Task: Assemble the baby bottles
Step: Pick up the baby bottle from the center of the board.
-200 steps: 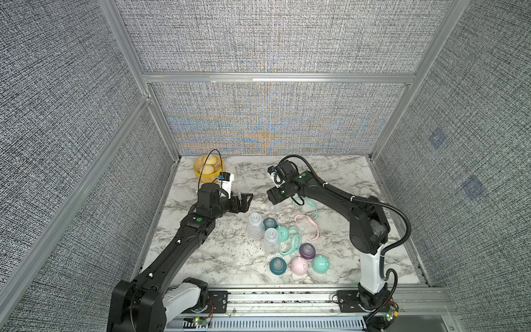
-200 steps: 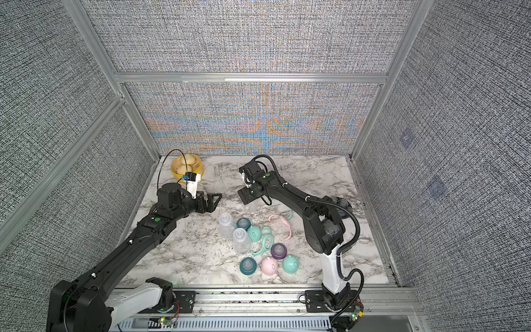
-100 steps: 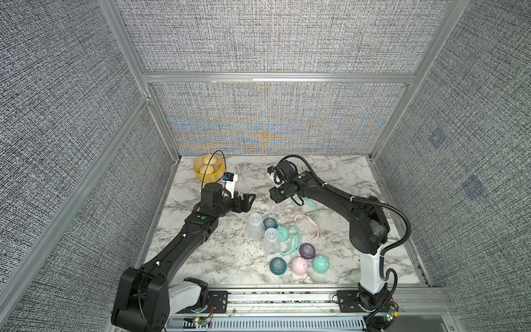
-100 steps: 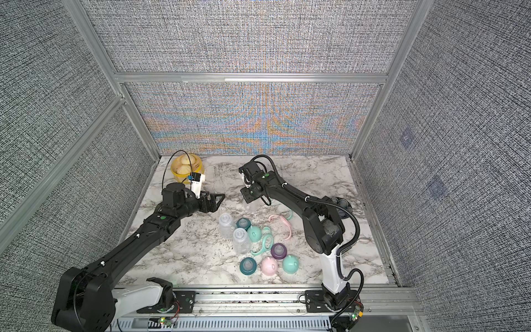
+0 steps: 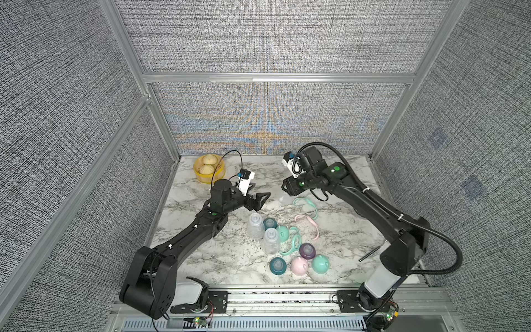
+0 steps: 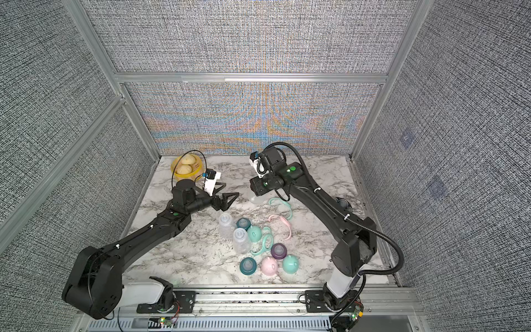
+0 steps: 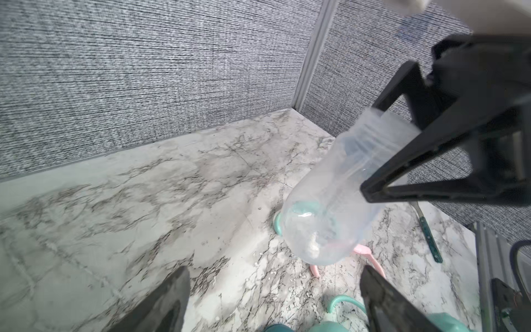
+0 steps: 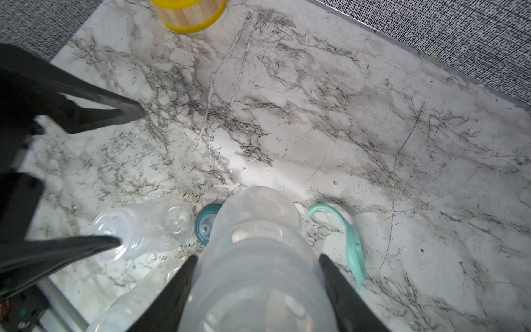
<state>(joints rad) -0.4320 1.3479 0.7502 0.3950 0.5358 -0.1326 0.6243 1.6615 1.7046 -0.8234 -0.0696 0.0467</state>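
Bottle point(image 8: 258, 218): lifted for fitting, gripped by my right pincer point(image 8: 257, 257).
Left pincer point(image 5: 260, 197): open, empty.
Next: likely teal collar point(image 5: 269, 222), at its six o'clock.

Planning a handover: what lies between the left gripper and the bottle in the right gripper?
Nothing; only bare table shows between left gripper and bottle in both top views.

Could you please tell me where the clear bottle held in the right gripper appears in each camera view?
Both top views: the clear bottle shows faintly at mid-table, just left of the mint handle.
Left wrist: large, in the picture's right half.
Right wrist: fills the picture's lower middle.
Shared landmark: the mint handle close by the bottle.
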